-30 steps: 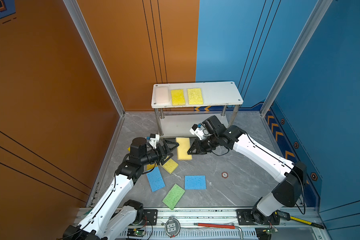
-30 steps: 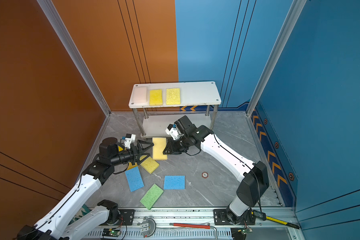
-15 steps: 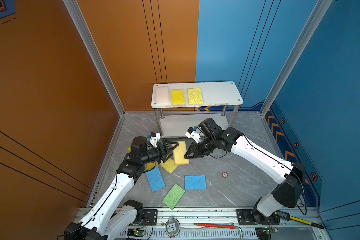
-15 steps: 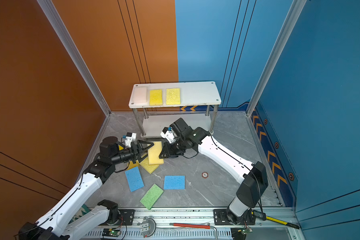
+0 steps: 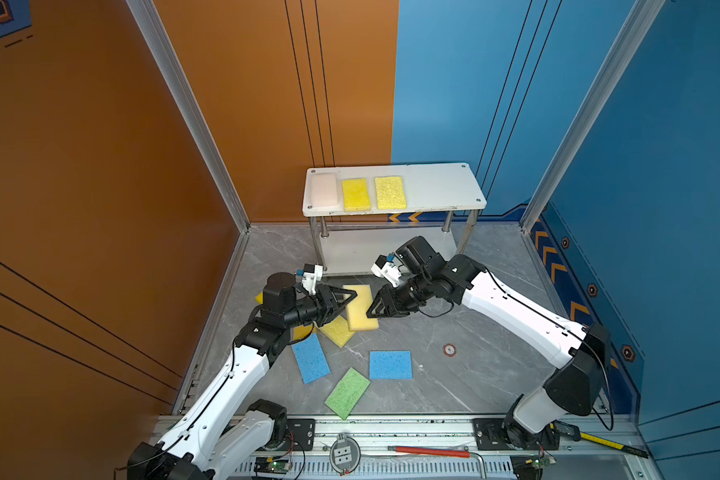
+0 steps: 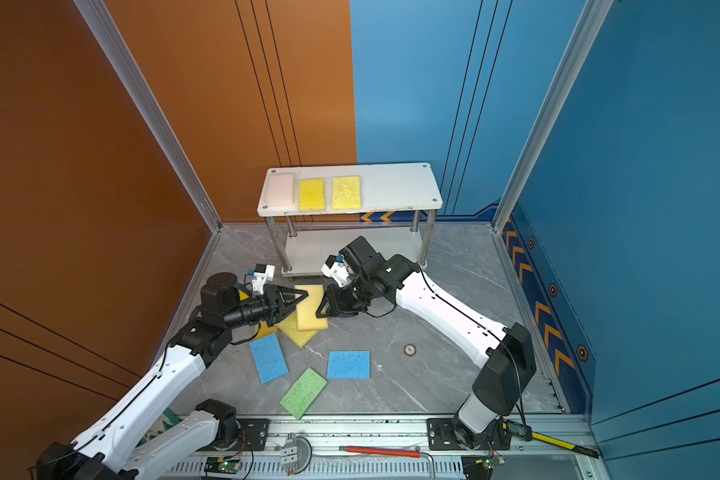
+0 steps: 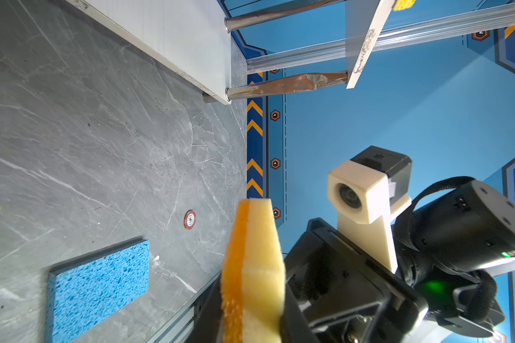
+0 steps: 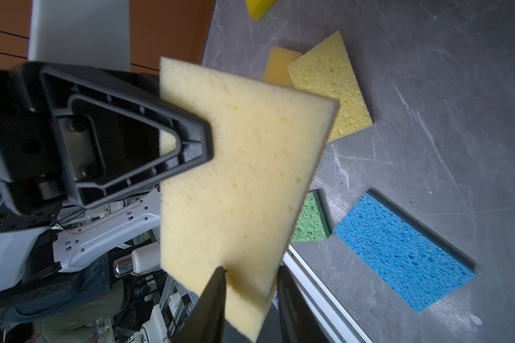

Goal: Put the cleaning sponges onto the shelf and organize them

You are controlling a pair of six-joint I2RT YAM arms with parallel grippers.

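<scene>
Aloft, yellow sponge [image 5: 362, 311], long axis toward shelf [image 5: 441, 187]; left gripper [image 5: 352, 296] clamps it, right gripper [image 5: 373, 309] part-open.

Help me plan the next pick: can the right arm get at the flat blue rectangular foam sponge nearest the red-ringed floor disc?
Probably yes, once freed: the flat blue foam sponge lies uncovered on open floor, but the right gripper straddles the yellow foam sponge that the left gripper pinches.

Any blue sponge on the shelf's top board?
No, the top board of the shelf carries just a pale sponge and two yellow sponges; both blue sponges lie on the floor.
</scene>
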